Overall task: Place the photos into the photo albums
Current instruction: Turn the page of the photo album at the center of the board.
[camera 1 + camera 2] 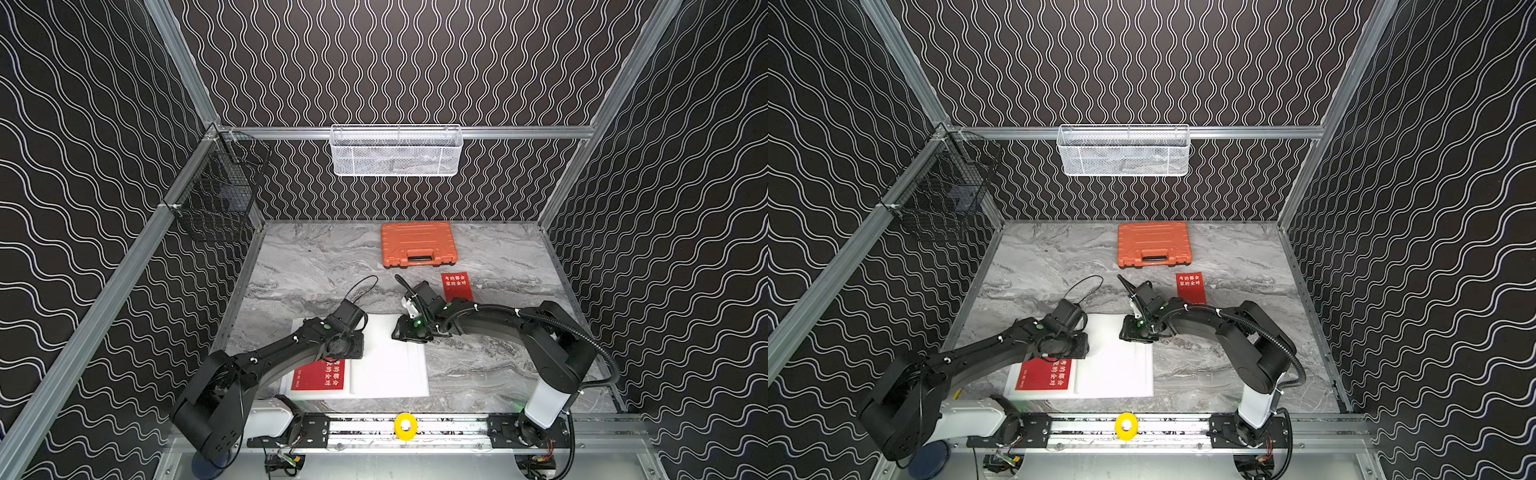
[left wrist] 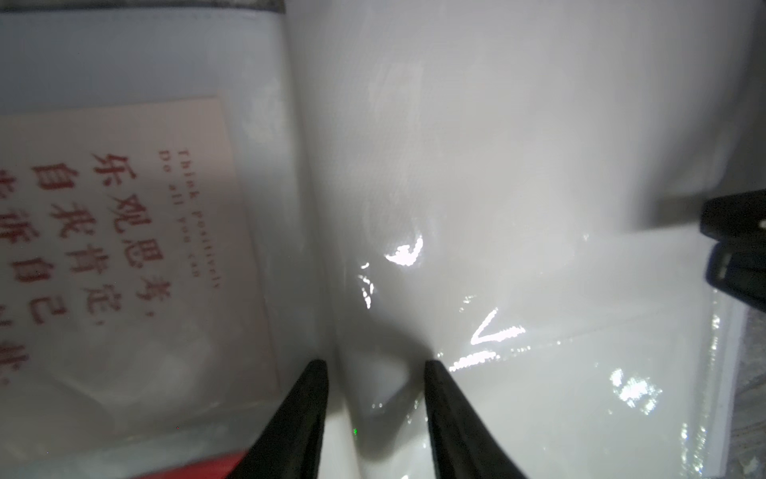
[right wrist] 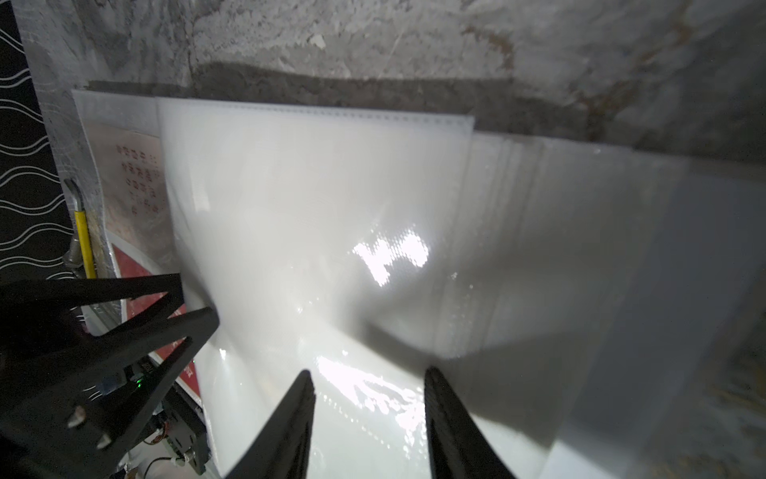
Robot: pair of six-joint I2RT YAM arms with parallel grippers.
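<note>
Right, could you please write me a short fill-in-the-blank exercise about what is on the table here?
1. The closed tool case at the back of the table is ___.
2. The loose card lying on the bare table near the case is ___ with white characters.
3. The left gripper and the right gripper both hover over the open white ___.
4. The mesh basket hanging above the table's far edge is ___.
Missing words: orange; red; album; white.

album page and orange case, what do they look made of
Album page: likely a clear glossy plastic sleeve over white, judging by glare streaks and wrinkles. Orange case: probably hard moulded plastic, matte, with a ribbed lid and moulded-in handle.
</note>
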